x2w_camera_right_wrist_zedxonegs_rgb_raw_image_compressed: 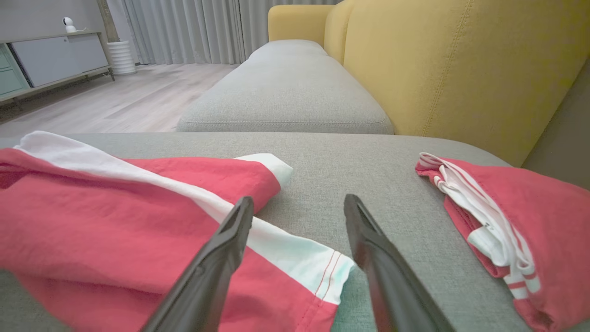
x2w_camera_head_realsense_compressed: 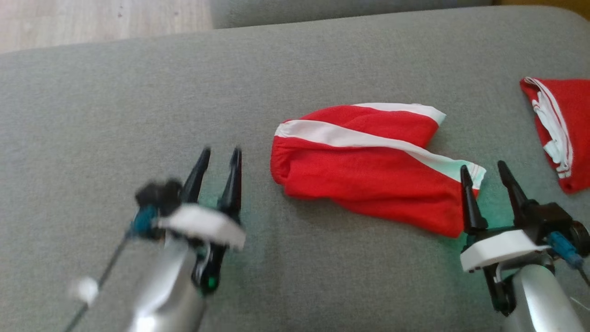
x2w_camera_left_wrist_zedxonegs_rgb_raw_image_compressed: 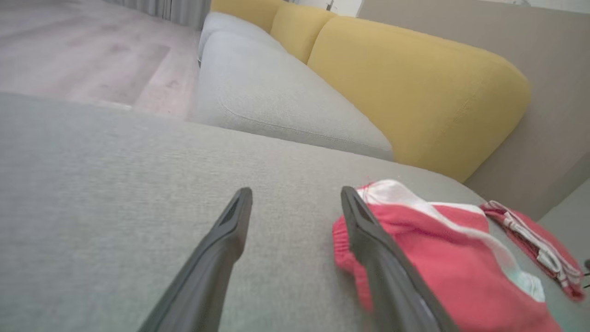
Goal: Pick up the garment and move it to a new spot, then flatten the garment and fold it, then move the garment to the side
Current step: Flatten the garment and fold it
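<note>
Flanking the garment point(x2w_camera_head_realsense_compressed: 368, 180), spread wide and empty.
Both point far, left gripper point(x2w_camera_head_realsense_compressed: 221, 154) and right gripper point(x2w_camera_head_realsense_compressed: 482, 167); garment's length runs left-right.

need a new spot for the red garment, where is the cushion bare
Widest bare cushion: left of the garment, beyond the left pincer. A bare band also runs behind the garment to the far edge. Crowded on the right: only a narrow gap before the second red garment, with the right pincer at it.

Blurred left tool point(x2w_camera_head_realsense_compressed: 221, 151), edge-cropped second garment point(x2w_camera_head_realsense_compressed: 571, 106)
</note>
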{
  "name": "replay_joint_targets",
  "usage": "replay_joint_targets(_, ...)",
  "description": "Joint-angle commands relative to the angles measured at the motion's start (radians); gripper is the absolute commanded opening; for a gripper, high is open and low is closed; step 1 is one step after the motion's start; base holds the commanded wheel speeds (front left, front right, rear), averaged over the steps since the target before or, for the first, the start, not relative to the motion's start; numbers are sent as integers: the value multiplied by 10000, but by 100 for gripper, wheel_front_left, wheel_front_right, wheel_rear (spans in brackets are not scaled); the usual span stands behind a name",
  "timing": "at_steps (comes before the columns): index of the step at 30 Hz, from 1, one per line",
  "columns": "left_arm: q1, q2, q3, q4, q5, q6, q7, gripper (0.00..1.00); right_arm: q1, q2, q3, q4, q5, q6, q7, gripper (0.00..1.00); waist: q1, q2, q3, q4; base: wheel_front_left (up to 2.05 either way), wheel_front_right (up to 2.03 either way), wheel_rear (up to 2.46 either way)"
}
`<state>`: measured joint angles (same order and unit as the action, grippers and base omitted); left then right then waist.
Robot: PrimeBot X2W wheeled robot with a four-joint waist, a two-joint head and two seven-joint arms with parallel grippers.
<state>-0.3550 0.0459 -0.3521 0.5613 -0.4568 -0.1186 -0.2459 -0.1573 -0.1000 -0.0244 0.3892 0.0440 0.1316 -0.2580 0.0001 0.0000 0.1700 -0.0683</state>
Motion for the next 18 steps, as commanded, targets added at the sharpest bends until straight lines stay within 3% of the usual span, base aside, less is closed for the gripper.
replay_joint_targets(1, -1345, 43, -281, 268, -1334, -102, 482, 100, -421, 53, 377, -321, 53, -9, -38, 100, -1, 0, 138, -144, 0, 0, 0)
replay_joint_targets(3, -2210, 43, -1089, 473, -2712, -114, 1336, 100, -468, 78, 439, -270, 108, -9, -38, 100, -1, 0, 244, -241, 0, 0, 0)
replay_joint_targets(8, -3033, 85, -1966, 651, -4316, -118, 2547, 100, -481, 110, 434, -240, 136, -9, -38, 100, -1, 0, 371, -344, 0, 0, 0)
replay_joint_targets(18, -3600, 423, -2792, 1339, -5688, -119, 2869, 100, -534, 199, 492, -189, 194, -9, -38, 100, -1, 0, 493, -486, 0, 0, 0)
